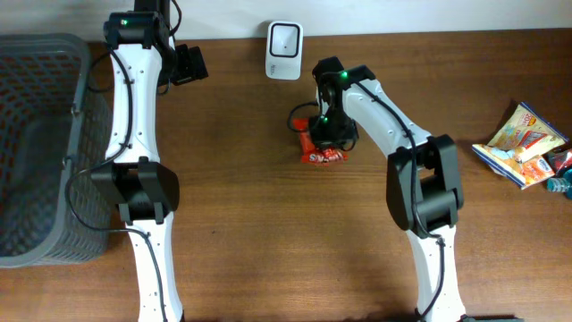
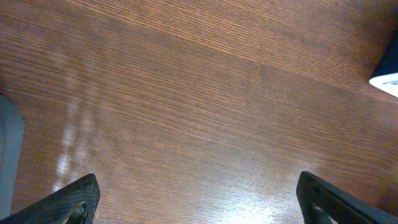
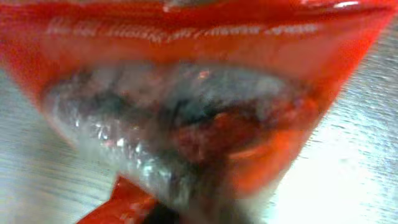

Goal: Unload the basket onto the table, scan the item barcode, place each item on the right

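The brown wooden table [image 1: 250, 206] has a grey basket [image 1: 54, 45] at its left edge. A small white scanner [image 1: 284, 38] stands at the back edge, near the middle. A red bag [image 1: 323, 156] is near it, a little toward the right edge. Whether it rests on the wood is hard to tell. Some bright snack bags [image 1: 523, 143] lie at the right edge.

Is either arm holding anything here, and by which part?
The right gripper is shut on the red packet, near its middle, seen overhead; the exact spot is hidden. The left gripper is open and empty.
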You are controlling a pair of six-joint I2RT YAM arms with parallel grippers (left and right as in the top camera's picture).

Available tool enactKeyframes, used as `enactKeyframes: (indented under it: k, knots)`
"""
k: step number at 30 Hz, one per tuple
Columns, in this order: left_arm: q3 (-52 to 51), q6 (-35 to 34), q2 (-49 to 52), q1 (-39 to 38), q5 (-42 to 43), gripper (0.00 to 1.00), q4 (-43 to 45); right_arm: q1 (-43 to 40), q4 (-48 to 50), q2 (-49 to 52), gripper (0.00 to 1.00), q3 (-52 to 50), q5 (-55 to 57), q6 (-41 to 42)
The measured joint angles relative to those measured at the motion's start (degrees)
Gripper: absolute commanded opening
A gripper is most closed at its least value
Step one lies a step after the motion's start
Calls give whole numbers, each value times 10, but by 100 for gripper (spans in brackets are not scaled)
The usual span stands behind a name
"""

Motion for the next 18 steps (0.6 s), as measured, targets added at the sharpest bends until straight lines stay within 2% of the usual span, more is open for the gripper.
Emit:
enactKeyframes:
  k: [9, 13, 18]
  knots:
    - [0, 0, 0, 0, 0, 99, 0, 0, 43, 2, 4, 29, -9, 26]
    - [0, 0, 0, 0, 0, 99, 0, 0, 114, 6, 4, 101, -9, 42]
    - [0, 0, 0, 0, 0, 99, 0, 0, 239, 6, 4, 129, -9, 99]
